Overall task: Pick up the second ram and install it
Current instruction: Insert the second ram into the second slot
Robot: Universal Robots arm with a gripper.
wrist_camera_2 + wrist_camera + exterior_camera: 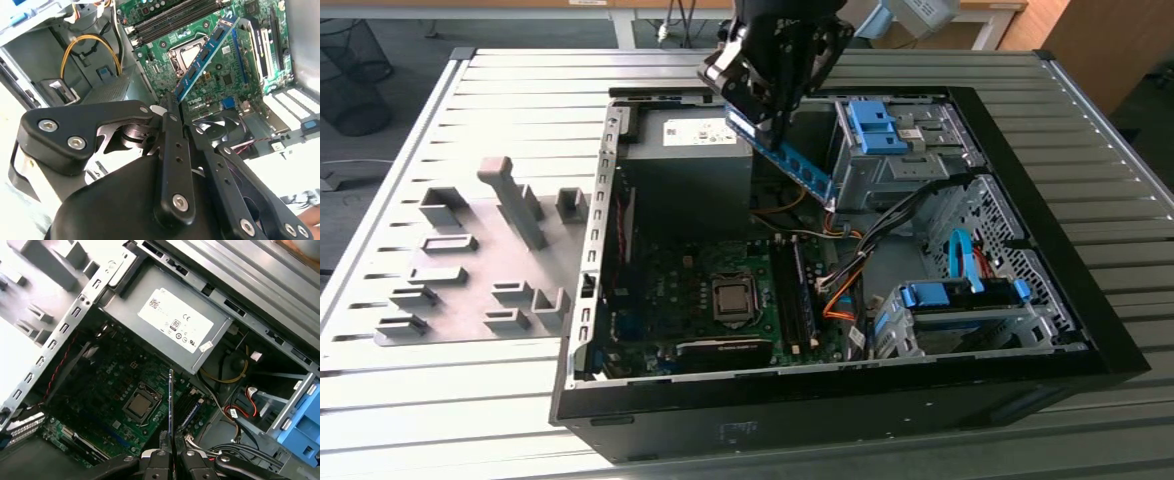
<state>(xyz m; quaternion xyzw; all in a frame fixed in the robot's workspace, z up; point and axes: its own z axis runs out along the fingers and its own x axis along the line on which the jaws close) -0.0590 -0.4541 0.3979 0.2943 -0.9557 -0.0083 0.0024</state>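
The second ram (790, 163), a thin blue board with black chips, hangs tilted above the open computer case (587, 330). My gripper (758, 122) is shut on its upper half. In the second wrist view the ram (207, 52) slants out from the gripper (170, 103) over the green motherboard (220, 80). In the first wrist view the ram (170, 405) shows edge-on, pinched in the gripper (170, 447). The memory slots (790, 290) lie below on the motherboard, to the exterior view's right of the CPU socket (734, 298), and the ram is well above them.
A grey power supply (175, 325) fills the case's far left corner. Blue drive-bay latches (874, 125) and a lower drive cage (947, 300) stand on the exterior view's right, with orange and black cables (841, 290) beside the slots. Grey fixture blocks (480, 260) sit left of the case.
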